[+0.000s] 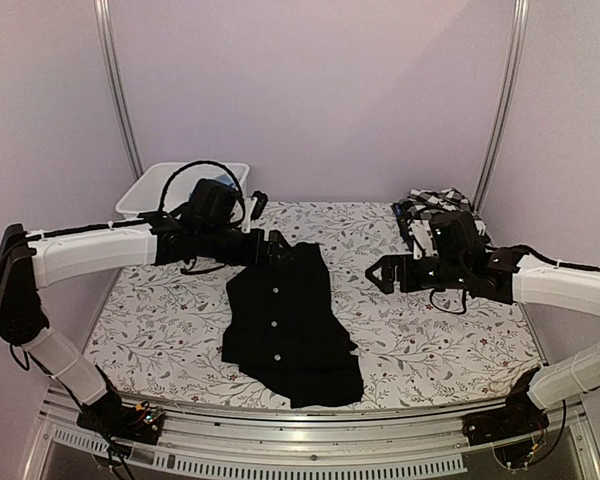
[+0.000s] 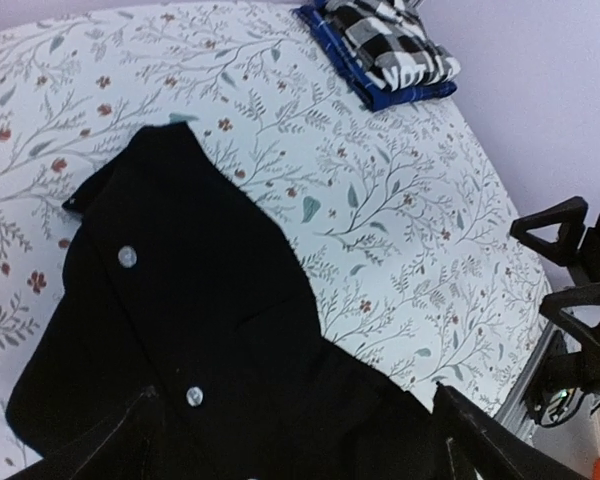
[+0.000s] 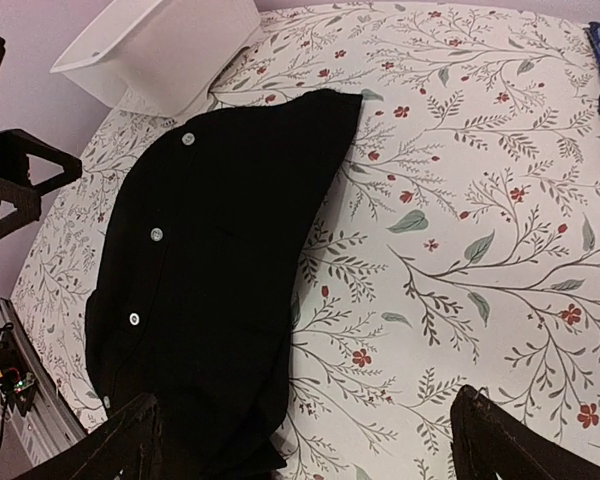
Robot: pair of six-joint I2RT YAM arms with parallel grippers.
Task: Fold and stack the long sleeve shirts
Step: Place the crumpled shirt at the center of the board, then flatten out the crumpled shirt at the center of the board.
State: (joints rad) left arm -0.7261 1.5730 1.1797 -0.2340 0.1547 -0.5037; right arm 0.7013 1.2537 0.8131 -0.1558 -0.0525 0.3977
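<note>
The plain black collared shirt (image 1: 290,320) with small white buttons lies partly folded in the middle of the table. It also shows in the left wrist view (image 2: 180,330) and the right wrist view (image 3: 230,250). My left gripper (image 1: 282,249) hovers over its collar end, open and empty, with its jaws wide apart over the cloth (image 2: 300,450). My right gripper (image 1: 382,272) is open and empty over bare table right of the shirt (image 3: 315,450). The black-and-white checked shirt (image 1: 438,203) lies folded on a stack at the back right (image 2: 395,45). The dark lettered shirt cannot be made out.
A white bin (image 1: 180,185) stands at the back left corner (image 3: 160,45). A blue checked cloth (image 2: 380,95) lies under the checked shirt. The floral tablecloth (image 1: 430,340) covers the table. Metal frame posts (image 1: 115,90) rise behind.
</note>
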